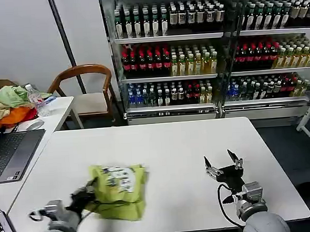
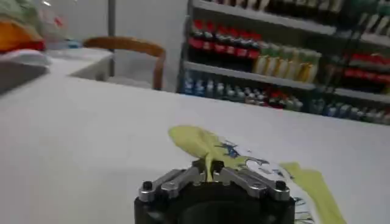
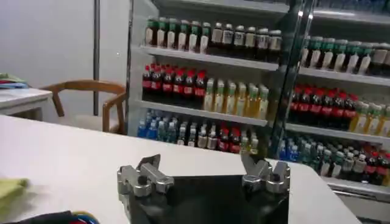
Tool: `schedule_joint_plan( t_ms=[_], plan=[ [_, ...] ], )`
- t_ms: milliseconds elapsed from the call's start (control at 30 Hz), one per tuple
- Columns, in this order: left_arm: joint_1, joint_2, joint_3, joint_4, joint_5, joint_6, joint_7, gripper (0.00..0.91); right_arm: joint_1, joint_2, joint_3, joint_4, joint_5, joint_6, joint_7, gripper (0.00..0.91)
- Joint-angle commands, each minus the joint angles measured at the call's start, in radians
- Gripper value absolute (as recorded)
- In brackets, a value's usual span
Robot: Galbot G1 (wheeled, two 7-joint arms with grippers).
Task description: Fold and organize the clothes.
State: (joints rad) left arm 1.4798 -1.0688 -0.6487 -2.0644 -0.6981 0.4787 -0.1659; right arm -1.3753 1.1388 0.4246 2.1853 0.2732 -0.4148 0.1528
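One lime-green T-shirt (image 1: 119,191) is held up by your left gripper over your white table (image 1: 167,147), near the front edge and toward your left side, with its black-and-white picture facing up. Your left gripper (image 1: 88,195) is at the left edge of that shirt, and in the left wrist view its fingers (image 2: 200,171) are pinched together on a fold of the green T-shirt (image 2: 201,143). Your right gripper (image 1: 222,161) sits above the bare table on your right side, well apart from the shirt, with its fingers (image 3: 148,171) spread wide and nothing between them. Look at the shelves (image 1: 167,37) behind the table: they hold rows and rows of drink bottles (image 1: 143,59), some dark, some red, some yellow and some blue. You also have a second table (image 1: 56,112) on your far left with a laptop (image 1: 7,154), a clear water bottle (image 1: 35,97) and a heap of pale green, orange and beige clothes (image 1: 8,104) on it. A wooden chair (image 1: 85,83) stands beside that table.
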Motion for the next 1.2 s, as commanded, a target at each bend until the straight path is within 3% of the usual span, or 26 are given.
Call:
schedule_joint_plan(
  t_ms=[33, 100, 167, 200, 233, 267, 367, 467, 700, 967, 1200],
  plan=[
    [0.174, 0.365, -0.6, 0.071, -0.197, 0.098, 0.033, 0.04, 0.04, -0.004, -0.012, -0.015, 0.014, 0.013, 0.0, 0.907],
    [0.143, 0.335, -0.547, -0.003, -0.194, 0.098, -0.01, 0.04, 0.037, -0.001, -0.017, -0.015, 0.014, 0.017, -0.001, 0.907],
    [0.092, 0.232, -0.394, -0.151, -0.168, 0.081, -0.121, 0.05, 0.028, -0.001, -0.016, -0.016, 0.014, 0.021, -0.001, 0.907],
    [0.082, 0.167, -0.258, -0.223, -0.168, 0.049, -0.14, 0.05, 0.022, 0.0, -0.015, -0.018, 0.013, 0.025, -0.001, 0.907],
    [0.077, 0.095, -0.129, -0.29, -0.11, -0.042, -0.184, 0.05, 0.018, 0.004, -0.014, -0.02, 0.012, 0.027, 0.0, 0.907],
    [0.092, -0.022, 0.057, -0.333, 0.022, -0.042, -0.169, 0.05, 0.012, 0.012, -0.012, -0.02, 0.009, 0.027, 0.001, 0.907],
    [0.135, -0.189, 0.463, -0.286, 0.37, -0.09, -0.093, 0.05, -0.008, 0.008, -0.006, -0.004, 0.006, 0.024, 0.001, 0.907],
    [0.096, -0.252, 0.617, -0.156, 0.509, -0.115, -0.065, 0.05, -0.027, -0.003, 0.011, 0.009, 0.007, 0.025, 0.0, 0.907],
    [-0.011, -0.271, 0.625, -0.044, 0.536, -0.112, -0.064, 0.05, -0.057, -0.011, 0.028, 0.019, 0.006, 0.029, 0.002, 0.907],
    [-0.16, -0.237, 0.555, -0.029, 0.414, -0.08, -0.067, 0.05, -0.04, -0.013, 0.024, 0.016, 0.004, 0.02, 0.003, 0.907],
    [-0.314, -0.268, 0.542, 0.096, 0.214, -0.075, -0.151, 0.05, -0.032, -0.008, 0.024, 0.011, -0.003, 0.014, 0.003, 0.907]
  ],
)
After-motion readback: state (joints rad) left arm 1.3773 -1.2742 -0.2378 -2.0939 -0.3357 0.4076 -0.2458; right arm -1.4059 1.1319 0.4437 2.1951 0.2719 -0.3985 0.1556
